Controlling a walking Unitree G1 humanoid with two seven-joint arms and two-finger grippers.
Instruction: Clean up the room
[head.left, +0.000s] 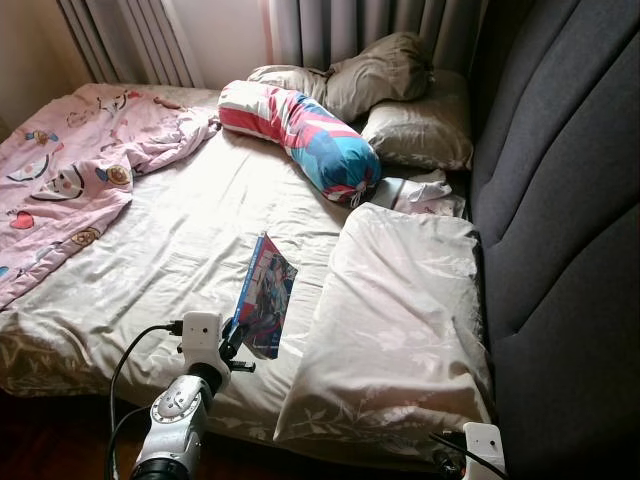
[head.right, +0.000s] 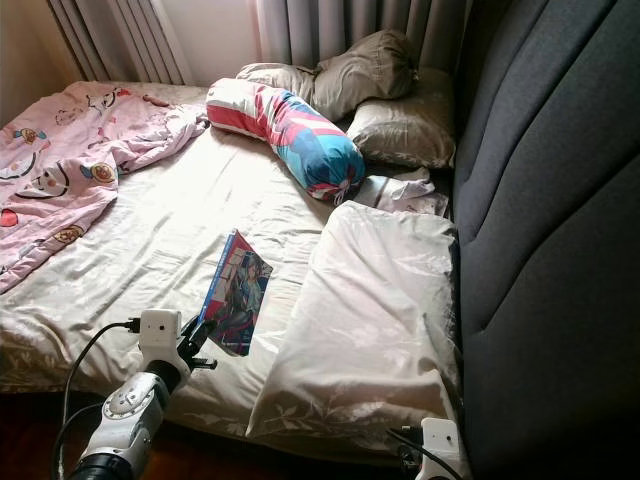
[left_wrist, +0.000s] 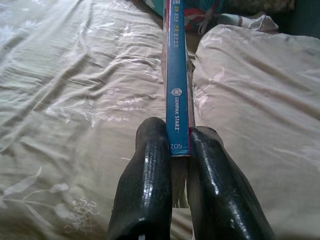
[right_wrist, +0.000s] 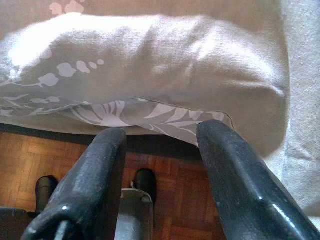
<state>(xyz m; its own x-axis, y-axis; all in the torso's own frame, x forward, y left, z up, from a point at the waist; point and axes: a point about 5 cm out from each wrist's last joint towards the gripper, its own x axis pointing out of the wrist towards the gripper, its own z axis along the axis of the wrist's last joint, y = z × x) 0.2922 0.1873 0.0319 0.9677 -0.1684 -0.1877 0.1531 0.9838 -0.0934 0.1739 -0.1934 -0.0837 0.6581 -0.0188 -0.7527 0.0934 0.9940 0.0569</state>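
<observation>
Now left gripper clamps book spine, above bed.

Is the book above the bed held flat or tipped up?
Tipped up. The left gripper is shut on the book at its near end, with the blue spine facing upward above the sheet.

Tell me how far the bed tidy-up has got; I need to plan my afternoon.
Nothing looks finished yet. In hand: the left pincer is shut on the spine of the book, which is held tilted above the sheet. Left: the pink blanket lies crumpled, the colourful bolster sits askew, and pillows are scattered. The right pincer hangs open near the bed edge.
</observation>
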